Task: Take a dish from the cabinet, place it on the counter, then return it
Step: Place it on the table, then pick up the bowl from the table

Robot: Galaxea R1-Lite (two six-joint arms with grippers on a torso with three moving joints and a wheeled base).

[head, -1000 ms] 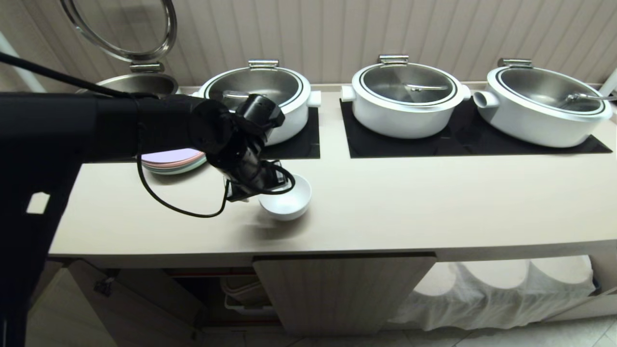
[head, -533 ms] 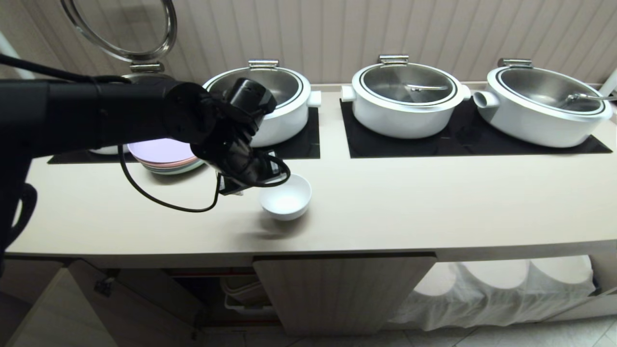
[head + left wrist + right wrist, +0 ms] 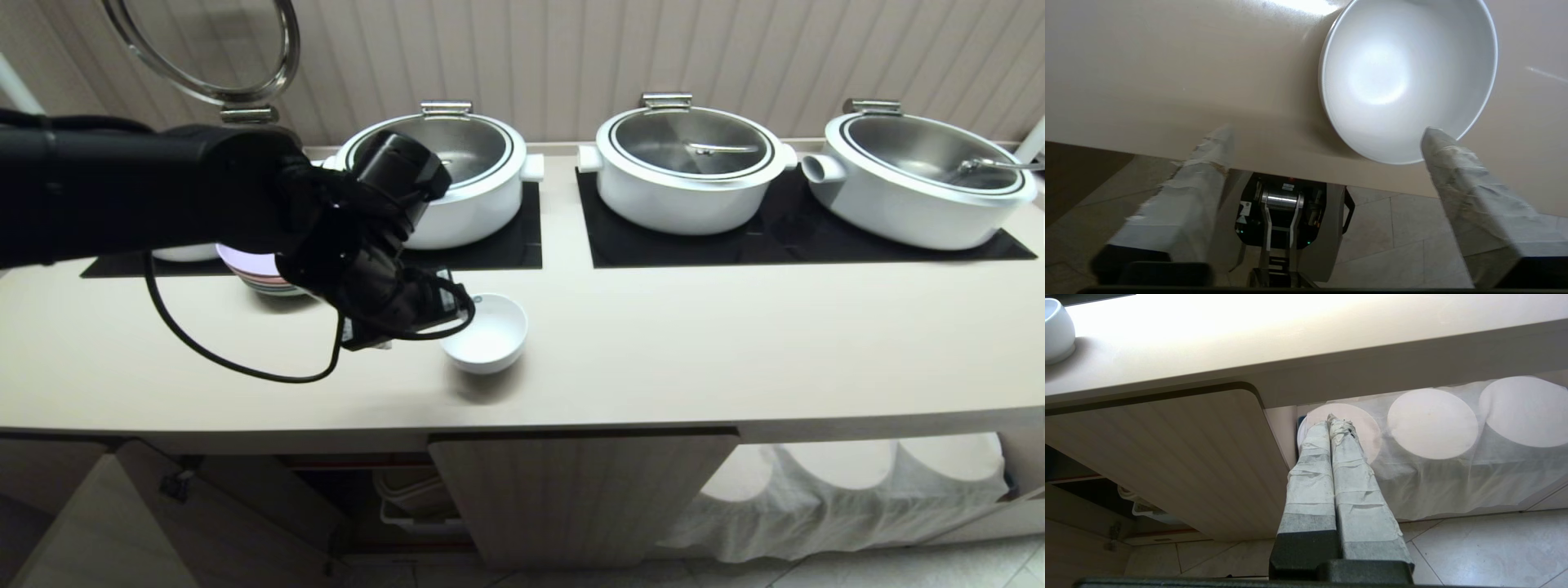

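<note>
A: Where is the dish (image 3: 486, 333) sitting?

B: Upright on the bench (image 3: 694, 351), near the front edge, just in front of the black glass panel (image 3: 498, 245) that carries the second white pot (image 3: 457, 175) from the left. Nothing is inside the dish.

A: And the left claw (image 3: 1327, 134)?

B: Just beside the dish, on its left in the head view, raised above the bench top. Its taped fingers (image 3: 1208, 163) stand wide apart and hold nothing. In the left wrist view one fingertip overlaps the dish's rim; the other is clear of the dish, over bare bench. I cannot tell whether that near fingertip touches the rim.

A: What else is near the dish?

B: A stack of pastel plates (image 3: 253, 269) lies farther left of it, mostly hidden behind the black arm. Two more lidded pots (image 3: 686, 167) stand on another dark panel to the dish's right, well apart from it.

A: The cabinet (image 3: 584, 498)?

B: Below the dish, under the bench edge. The fluted door straight below is closed; the bay left of it shows a dark interior with a red-edged shelf.

A: And the right claw (image 3: 1331, 420)?

B: Down low beside that fluted door, fingers pressed together, empty, pointing at white discs under a thin cloth (image 3: 1433, 424).
</note>
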